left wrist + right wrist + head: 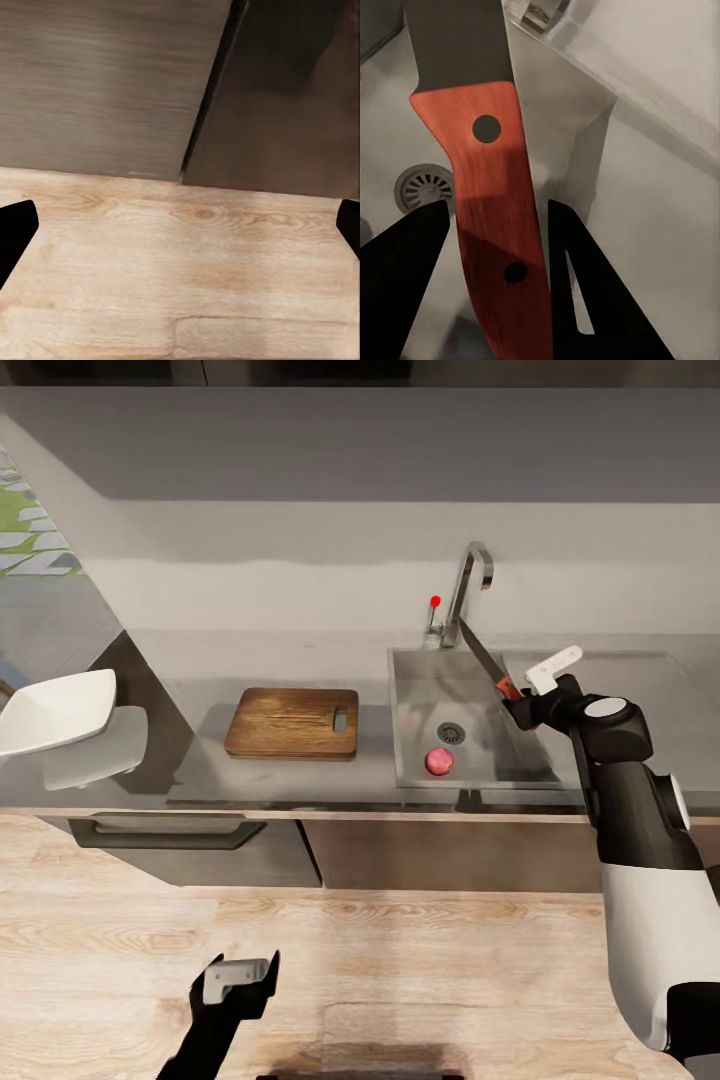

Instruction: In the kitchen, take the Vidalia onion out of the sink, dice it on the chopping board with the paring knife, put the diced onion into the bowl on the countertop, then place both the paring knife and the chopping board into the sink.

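Note:
The pinkish round Vidalia onion [439,761] lies in the sink [410,690] by its front wall, near the drain [451,733]. My right gripper [518,705] hangs over the basin, shut on the paring knife [482,652], whose dark blade points up toward the tap [470,580]. In the right wrist view the red handle [491,202] sits between the black fingers [405,262]. The chopping board [292,722] lies flat on the countertop [190,700], left of the sink. The white bowl [55,710] is at the counter's far left end. My left gripper [240,980] is open, low over the floor.
Dark cabinets with a drawer handle [160,830] run under the counter. Light wood floor [180,270] spreads in front of them. The drainboard [640,680] extends right of the basin, behind my right arm. A grey wall backs the counter.

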Robot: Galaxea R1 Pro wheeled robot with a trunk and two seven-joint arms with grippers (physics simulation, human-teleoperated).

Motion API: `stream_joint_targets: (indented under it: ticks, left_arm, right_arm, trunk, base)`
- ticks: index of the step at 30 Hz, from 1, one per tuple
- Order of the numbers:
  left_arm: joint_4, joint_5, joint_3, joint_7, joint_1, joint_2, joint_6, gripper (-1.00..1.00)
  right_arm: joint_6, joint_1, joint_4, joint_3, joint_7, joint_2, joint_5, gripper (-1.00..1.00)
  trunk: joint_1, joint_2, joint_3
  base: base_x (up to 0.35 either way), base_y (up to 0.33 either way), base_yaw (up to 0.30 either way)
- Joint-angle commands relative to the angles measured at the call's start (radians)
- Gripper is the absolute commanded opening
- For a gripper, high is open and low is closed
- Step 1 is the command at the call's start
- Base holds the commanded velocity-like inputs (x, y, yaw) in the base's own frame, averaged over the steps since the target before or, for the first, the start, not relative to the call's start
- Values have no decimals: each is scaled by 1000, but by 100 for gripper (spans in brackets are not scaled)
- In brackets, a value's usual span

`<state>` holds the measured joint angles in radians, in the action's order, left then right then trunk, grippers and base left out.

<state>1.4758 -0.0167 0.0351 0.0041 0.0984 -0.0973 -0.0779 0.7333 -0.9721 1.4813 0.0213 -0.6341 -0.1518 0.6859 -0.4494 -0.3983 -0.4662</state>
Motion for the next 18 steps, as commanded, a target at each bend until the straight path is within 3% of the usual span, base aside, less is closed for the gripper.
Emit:
stream_joint_targets:
  ticks: [1,4,9,12,15,18]
  left_arm:
    - [26,-2,16,0,4,1,-13,100]
    - [85,-1,65,0,9,2,-22,100]
    - [110,1,141,2,10,3,-23,100]
    - [115,1,200,6,10,4,-14,100]
    - [117,1,218,8,11,3,-7,100]
    - [118,1,224,8,11,0,23,100]
  right_arm:
    - [2,-1,1,-1,-11,0,11,-100]
    - [2,-1,1,-3,-12,1,11,-100]
    - [-4,-1,1,-6,-1,5,11,-100]
    - [-181,17,1,18,92,59,11,-100]
    - [-466,85,1,90,222,163,11,-100]
    - [-591,137,2,140,275,208,7,-100]
  trunk:
    - [-1,-2,-1]
    - [-1,-2,-1]
    - [-1,-2,-1]
    - [-1,-2,-1]
    - [-1,-2,-1]
    - [-1,-2,-1]
  base:
    - [0,0,0]
    - [0,0,0]
    - [0,0,0]
    - [0,0,0]
    - [0,0,0]
    - [0,0,0]
